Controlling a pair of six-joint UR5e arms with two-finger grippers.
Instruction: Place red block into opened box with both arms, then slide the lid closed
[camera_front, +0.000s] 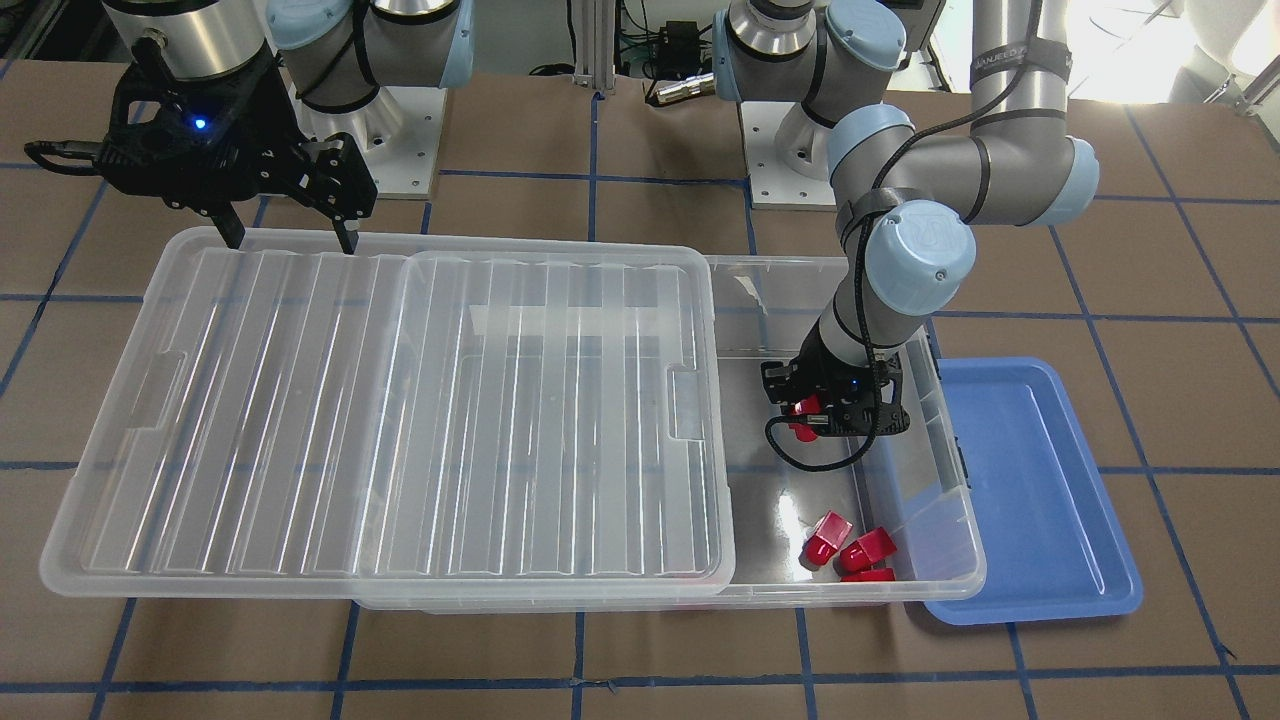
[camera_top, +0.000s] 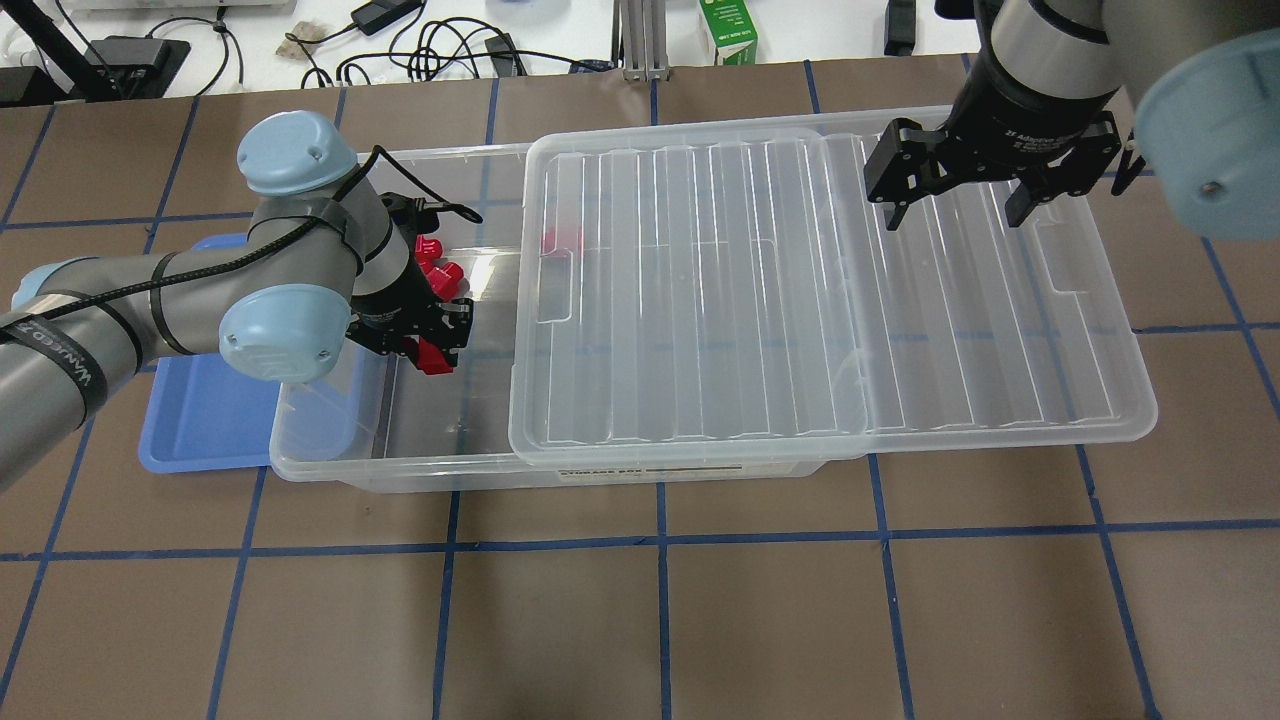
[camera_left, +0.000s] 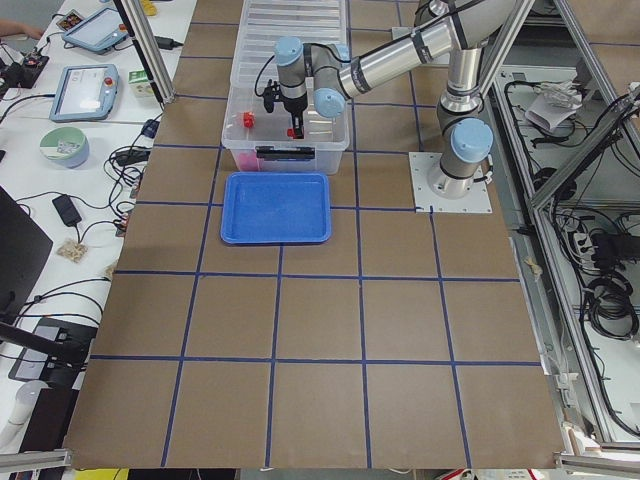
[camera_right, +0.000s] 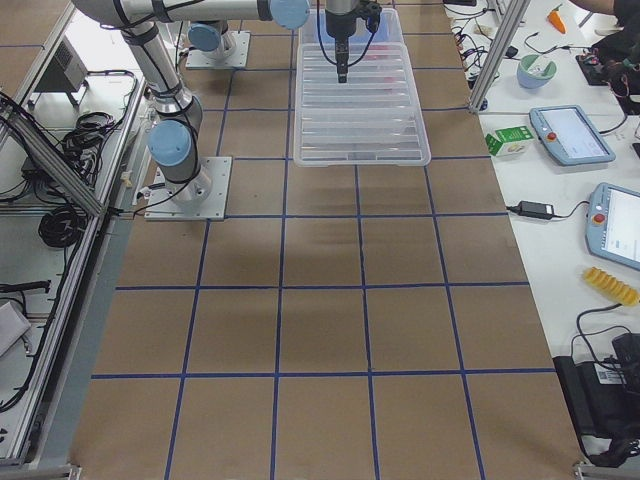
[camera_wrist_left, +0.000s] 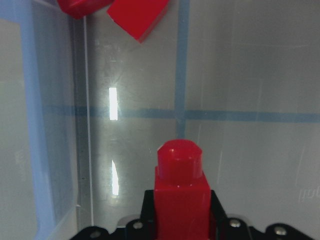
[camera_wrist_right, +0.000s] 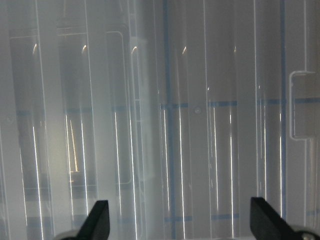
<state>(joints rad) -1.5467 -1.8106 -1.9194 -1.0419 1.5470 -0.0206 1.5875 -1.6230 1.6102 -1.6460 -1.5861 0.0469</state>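
My left gripper (camera_front: 812, 418) hangs inside the uncovered end of the clear box (camera_front: 972, 560), opening around a red block (camera_wrist_left: 180, 192) whose stub points away from the wrist. In the overhead view this left gripper (camera_top: 432, 345) is above the box floor. The ribbed clear lid (camera_front: 400, 400) lies across most of the box and overhangs its other end. My right gripper (camera_top: 955, 205) hovers open over the overhanging part of the lid (camera_wrist_right: 200, 125), with nothing between its fingertips (camera_wrist_right: 97, 220).
Three more red blocks (camera_front: 850, 548) lie in the box corner near the left gripper. One further red block (camera_top: 563, 240) shows through the lid. A shallow blue tray (camera_front: 1030, 490) sits against the box's open end. Brown table with blue tape lines surrounds everything.
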